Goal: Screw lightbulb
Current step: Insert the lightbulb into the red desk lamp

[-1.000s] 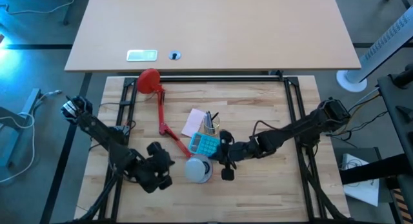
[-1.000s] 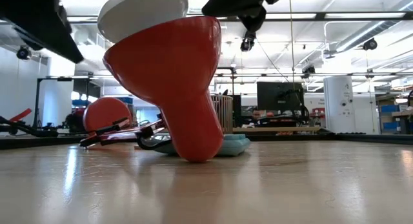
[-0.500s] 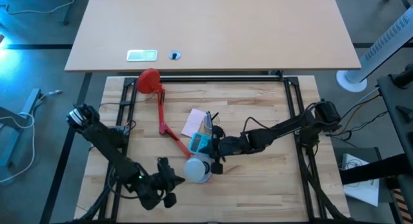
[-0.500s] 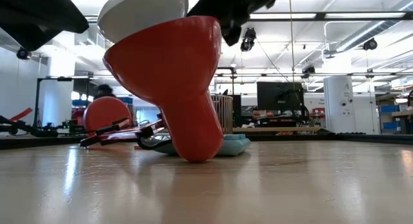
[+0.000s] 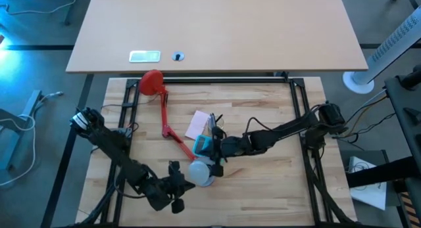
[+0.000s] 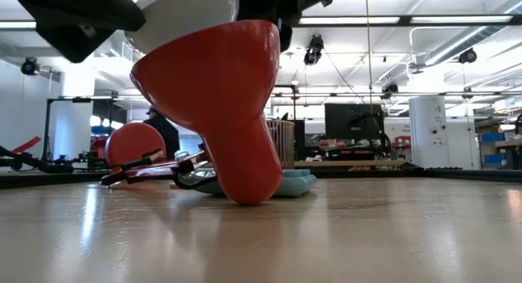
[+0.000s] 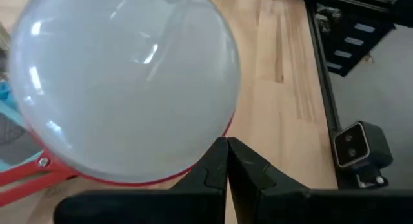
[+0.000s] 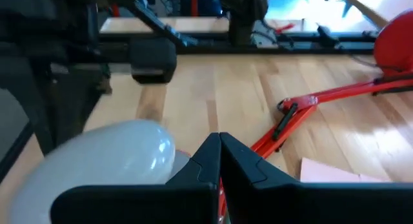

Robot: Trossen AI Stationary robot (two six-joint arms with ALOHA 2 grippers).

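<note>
Your lightbulb (image 5: 201, 173) sits in the red lamp shade (image 6: 220, 112); left end effector (image 7: 227, 161) and right end effector (image 8: 219, 153) are pinched together, empty.

Lamp shade (image 6: 216, 112) red w/ white dome front (image 7: 122, 82); lamp arm (image 5: 164, 116) & round base (image 5: 151, 82) red too. Counter (image 5: 263, 182) pale wood, plank grain. Calculator (image 5: 203, 146) teal. Paper (image 5: 197, 125) pink. Both grippers black.
</note>
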